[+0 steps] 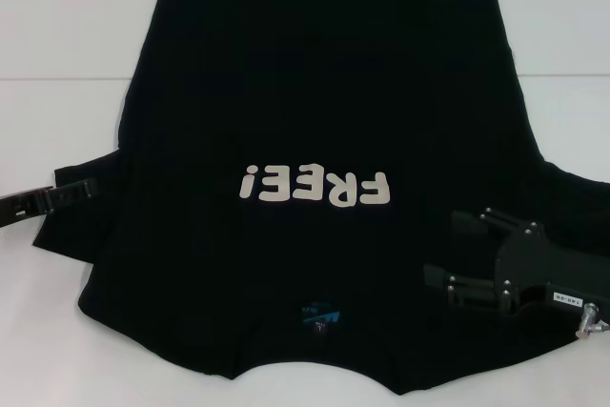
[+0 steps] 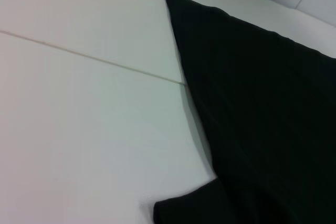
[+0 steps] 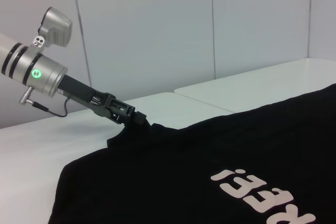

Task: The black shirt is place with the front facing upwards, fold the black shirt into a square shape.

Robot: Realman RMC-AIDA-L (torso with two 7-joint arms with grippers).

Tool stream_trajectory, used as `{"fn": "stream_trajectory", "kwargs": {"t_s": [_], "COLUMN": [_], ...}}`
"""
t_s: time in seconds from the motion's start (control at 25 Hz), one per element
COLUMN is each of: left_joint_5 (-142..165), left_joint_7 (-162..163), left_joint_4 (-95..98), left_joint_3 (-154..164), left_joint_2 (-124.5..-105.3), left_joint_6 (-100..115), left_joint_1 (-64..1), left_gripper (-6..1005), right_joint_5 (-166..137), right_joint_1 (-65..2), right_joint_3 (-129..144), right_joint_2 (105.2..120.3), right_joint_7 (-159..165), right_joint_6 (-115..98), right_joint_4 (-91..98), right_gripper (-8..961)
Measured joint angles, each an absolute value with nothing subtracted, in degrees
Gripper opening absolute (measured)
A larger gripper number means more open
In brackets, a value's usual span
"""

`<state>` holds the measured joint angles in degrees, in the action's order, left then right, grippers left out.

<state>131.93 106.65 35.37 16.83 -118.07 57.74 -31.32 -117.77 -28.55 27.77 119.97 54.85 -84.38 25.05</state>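
The black shirt (image 1: 315, 92) lies spread front up on the white table, with its pale "FREE!" lettering (image 1: 317, 186) and blue neck label (image 1: 317, 316) towards me. It also shows in the left wrist view (image 2: 262, 103) and right wrist view (image 3: 210, 161). My left gripper (image 1: 84, 190) is at the shirt's left sleeve, open at the sleeve's edge. The right wrist view shows it from the side (image 3: 137, 120), with the cloth rising to its tip. My right gripper (image 1: 448, 250) hovers open over the shirt's right shoulder area, its fingers pointing towards the lettering.
The white table (image 1: 57, 312) has a seam (image 1: 57, 79) running across behind the left sleeve. Bare table surface shows to the left (image 2: 79, 129) and beyond the shirt. Grey wall panels (image 3: 157, 24) stand behind the left arm (image 3: 47, 72).
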Motion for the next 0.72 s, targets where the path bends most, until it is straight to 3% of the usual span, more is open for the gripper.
{"fn": "stream_trajectory", "kwargs": {"t_s": [0.4,0.72], "left_joint_5": [131.8,131.4], "left_joint_7": [106.6,106.6], "left_joint_4": [35.4,36.1], "left_joint_3": [21.8,22.2], "left_joint_2": [-118.77,-119.26], "left_joint_6": [57.4,56.8], "left_joint_1": [-31.4,-31.1], "left_gripper": [886,732], "right_joint_5": [-117.8,-117.8], "right_joint_1": [-28.4,-28.2], "right_joint_3": [27.8,27.7], "right_joint_2": [119.97,119.9], "right_joint_7": [54.8,54.8], "right_joint_6": [-84.9,-85.6], "right_joint_4": [25.1,25.1], "right_gripper": [890,885]}}
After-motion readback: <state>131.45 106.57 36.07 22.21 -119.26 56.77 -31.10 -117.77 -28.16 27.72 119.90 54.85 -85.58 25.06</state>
